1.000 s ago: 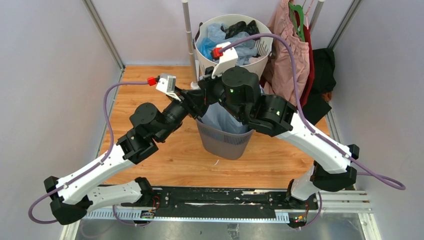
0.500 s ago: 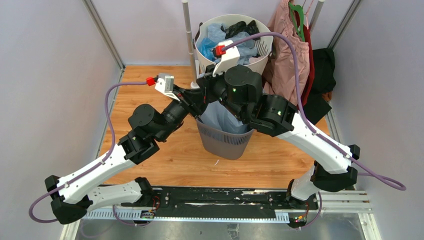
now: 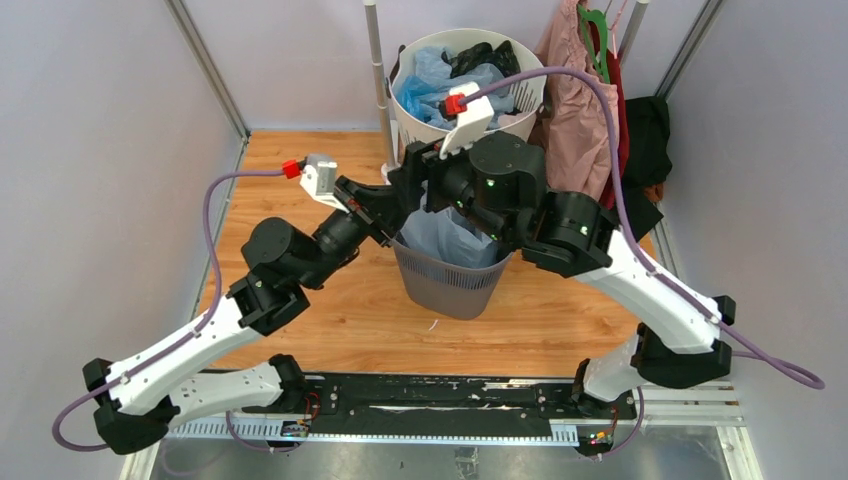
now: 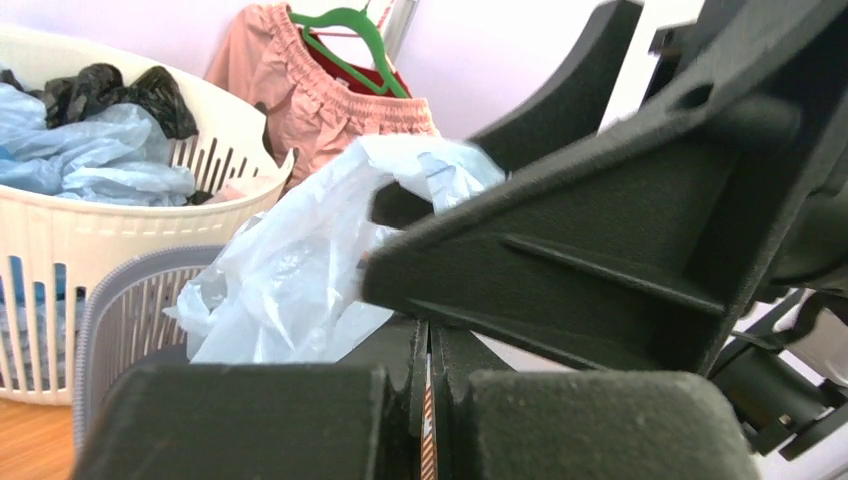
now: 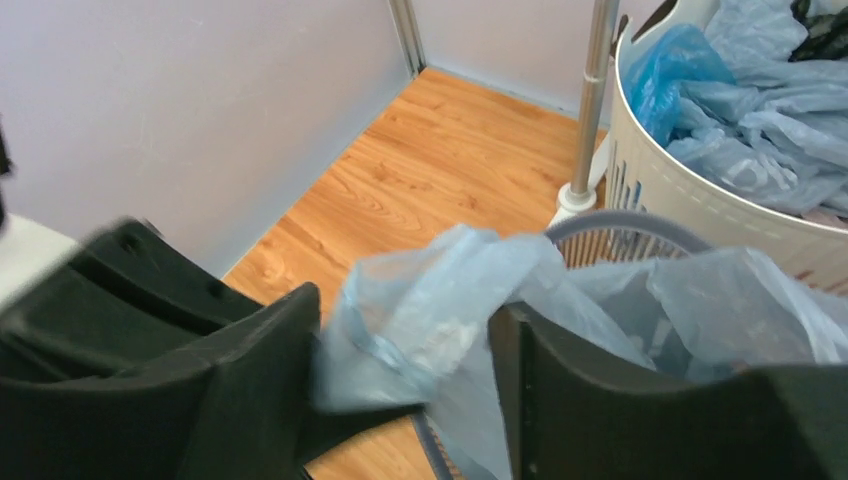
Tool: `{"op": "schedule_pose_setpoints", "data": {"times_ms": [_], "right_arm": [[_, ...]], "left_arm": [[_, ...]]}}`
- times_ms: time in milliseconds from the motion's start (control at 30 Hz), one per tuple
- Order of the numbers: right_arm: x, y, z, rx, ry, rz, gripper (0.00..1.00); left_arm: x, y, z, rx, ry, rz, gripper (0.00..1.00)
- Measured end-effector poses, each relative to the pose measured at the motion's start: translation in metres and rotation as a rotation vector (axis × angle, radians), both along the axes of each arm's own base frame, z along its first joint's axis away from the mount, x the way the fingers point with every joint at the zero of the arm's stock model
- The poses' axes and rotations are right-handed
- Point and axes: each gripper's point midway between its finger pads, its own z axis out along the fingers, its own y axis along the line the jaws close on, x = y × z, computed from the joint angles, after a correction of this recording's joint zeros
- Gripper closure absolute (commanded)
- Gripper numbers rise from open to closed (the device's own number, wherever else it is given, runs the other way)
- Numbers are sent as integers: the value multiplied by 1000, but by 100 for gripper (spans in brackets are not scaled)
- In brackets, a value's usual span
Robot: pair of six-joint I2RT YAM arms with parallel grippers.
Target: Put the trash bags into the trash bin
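Trash bag (image 3: 445, 235) — pale blue, lower part inside trash bin (image 3: 450, 285), top bunched over the bin's left rim. Left gripper (image 4: 430, 390), above bin: fingers pressed together. Right gripper (image 5: 402, 305), above bin — opening around bag's top.

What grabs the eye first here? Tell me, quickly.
A pale blue see-through plastic bag spills from the dark grey mesh bin at the centre, bunched at the grippers. The left arm and right arm crowd over it. Behind stands a round white slotted basket heaped with blue and black bags.
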Motion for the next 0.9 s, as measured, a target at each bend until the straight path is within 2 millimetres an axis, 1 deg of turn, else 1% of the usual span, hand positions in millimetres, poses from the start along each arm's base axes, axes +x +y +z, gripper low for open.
{"op": "schedule_pose_setpoints", "data": {"times_ms": [67, 167, 233, 367, 433, 500, 567, 667, 733, 800, 867, 900], "right_arm": [[-5, -14, 0, -23, -6, -2, 29], [-10, -40, 5, -47, -24, -16, 28], [-9, -67, 10, -65, -44, -52, 28], [6, -128, 24, -72, -81, -182, 28], [16, -155, 26, -75, -86, -253, 28], [24, -170, 21, -91, -79, -298, 27], [35, -179, 10, -121, -58, -326, 27], [48, -180, -7, -156, -19, -314, 26], [59, -172, -25, -187, 18, -278, 26], [68, -157, -50, -224, 59, -213, 25], [70, -145, -68, -248, 85, -148, 24], [69, -139, -74, -254, 91, -115, 24]], "left_arm": [[-7, 9, 6, -8, -9, -1, 99], [-18, 26, 14, -19, -23, 4, 99], [-24, 40, 21, -23, -24, 19, 99], [-31, 64, 28, -6, -12, 65, 99], [-34, 75, 31, 0, -5, 87, 99], [-35, 83, 31, 13, 3, 109, 99], [-33, 86, 25, 36, 18, 125, 99], [-31, 86, 13, 78, 45, 133, 99], [-31, 86, 5, 102, 61, 139, 99], [-31, 89, 1, 115, 71, 146, 99], [-31, 91, -1, 119, 75, 150, 99], [-32, 92, -1, 121, 77, 152, 99]]}}
